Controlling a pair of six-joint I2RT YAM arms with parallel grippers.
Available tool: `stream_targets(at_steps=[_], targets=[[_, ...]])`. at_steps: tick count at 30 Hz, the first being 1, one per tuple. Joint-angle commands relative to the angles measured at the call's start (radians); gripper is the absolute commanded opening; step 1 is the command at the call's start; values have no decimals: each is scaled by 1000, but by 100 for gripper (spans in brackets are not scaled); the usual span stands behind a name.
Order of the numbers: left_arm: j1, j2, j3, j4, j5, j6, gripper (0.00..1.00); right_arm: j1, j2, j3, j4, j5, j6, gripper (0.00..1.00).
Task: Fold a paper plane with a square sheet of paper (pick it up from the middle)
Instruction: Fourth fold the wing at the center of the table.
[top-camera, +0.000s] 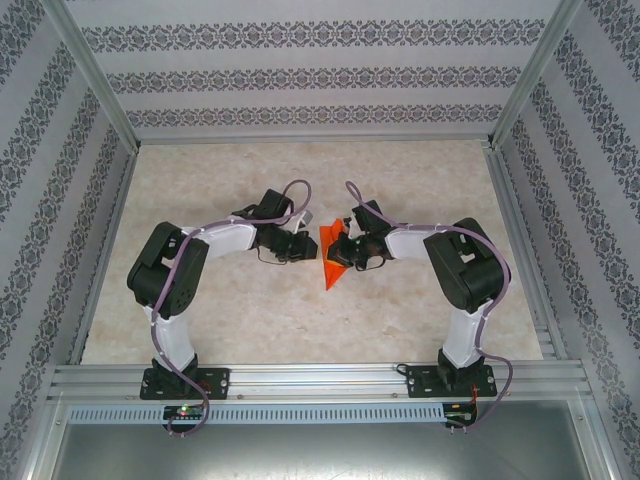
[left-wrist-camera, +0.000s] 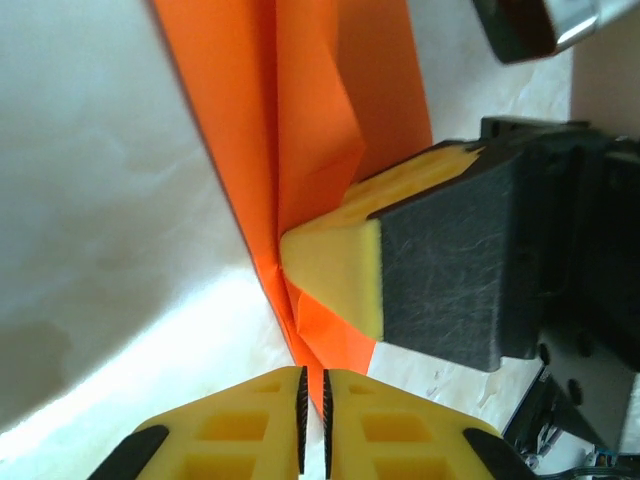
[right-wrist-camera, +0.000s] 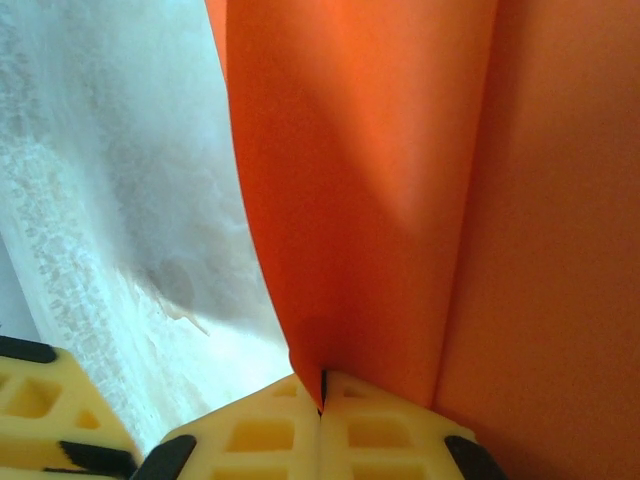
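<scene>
The right pincer is closed on the paper, which rises above its tips; the left pincer opposite shows a narrow gap.

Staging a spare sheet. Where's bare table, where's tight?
Crowded: centre, where left gripper and right gripper meet at the orange paper. Free: far table strip between them and the back wall; near patch between left arm base and right arm base, below the paper.
</scene>
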Motion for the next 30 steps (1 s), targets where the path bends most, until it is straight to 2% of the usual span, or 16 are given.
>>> stream_targets(at_steps=[1, 10, 24, 30], targets=[[-32, -33, -21, 61, -6, -31, 20, 13, 29, 17, -10, 6, -2, 7], [-89, -14, -56, 133, -8, -70, 24, 13, 35, 10, -4, 0, 5, 17], [-125, 6, -94, 213, -36, -87, 29, 10, 36, 3, 0, -9, 21, 18], [-128, 24, -87, 177, -61, -67, 30, 11, 33, 5, -3, -9, 22, 18]])
